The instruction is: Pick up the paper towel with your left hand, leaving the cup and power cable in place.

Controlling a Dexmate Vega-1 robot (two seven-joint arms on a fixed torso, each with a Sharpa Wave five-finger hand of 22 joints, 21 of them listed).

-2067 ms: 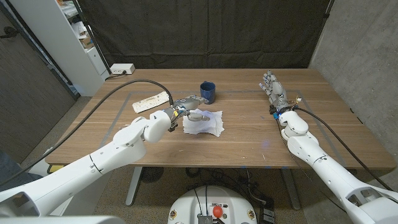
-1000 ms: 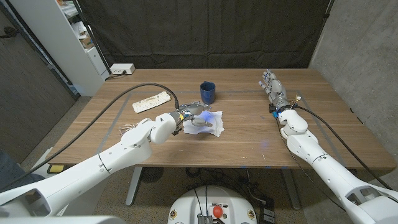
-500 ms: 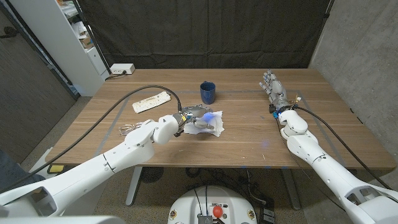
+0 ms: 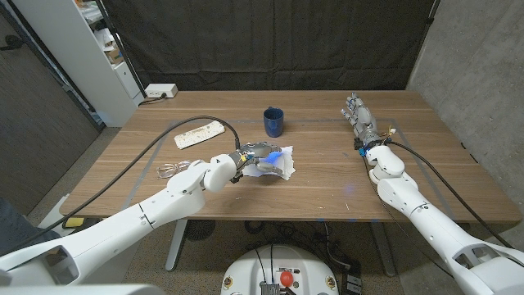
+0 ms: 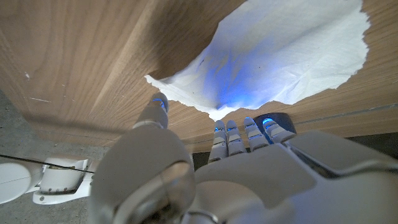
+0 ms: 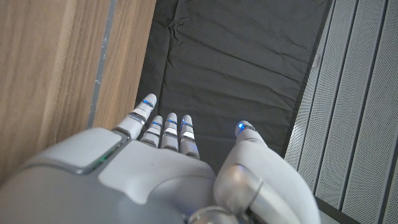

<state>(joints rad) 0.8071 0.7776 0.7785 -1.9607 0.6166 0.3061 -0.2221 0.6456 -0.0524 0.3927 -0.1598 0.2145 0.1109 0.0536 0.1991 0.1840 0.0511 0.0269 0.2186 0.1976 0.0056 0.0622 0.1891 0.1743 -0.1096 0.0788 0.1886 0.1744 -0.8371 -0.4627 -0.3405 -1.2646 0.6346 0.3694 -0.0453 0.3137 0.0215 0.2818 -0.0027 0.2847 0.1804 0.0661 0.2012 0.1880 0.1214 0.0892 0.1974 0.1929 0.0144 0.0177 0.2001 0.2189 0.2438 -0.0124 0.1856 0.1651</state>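
Note:
A white paper towel (image 4: 281,166) lies crumpled on the wooden table (image 4: 327,180) just in front of the blue cup (image 4: 273,122). My left hand (image 4: 255,156) hovers over the towel's left part, lit blue by its own fingertip lights. In the left wrist view the towel (image 5: 273,56) spreads out beyond my left hand (image 5: 249,174), whose fingertips (image 5: 227,129) and thumb reach its torn near edge with nothing pinched between them. A white power strip (image 4: 201,133) lies to the left of the cup. My right hand (image 4: 359,115) stands at the far right with fingers straight and holds nothing.
A thick black cable (image 4: 147,135) arcs over the table's left side to my left wrist. A thin wire loop (image 4: 168,169) lies near my left forearm. A white shelf (image 4: 82,57) and a white box (image 4: 160,91) stand beyond the far left corner.
My left hand has moved down over the paper towel. The right arm, cup and power strip have stayed put.

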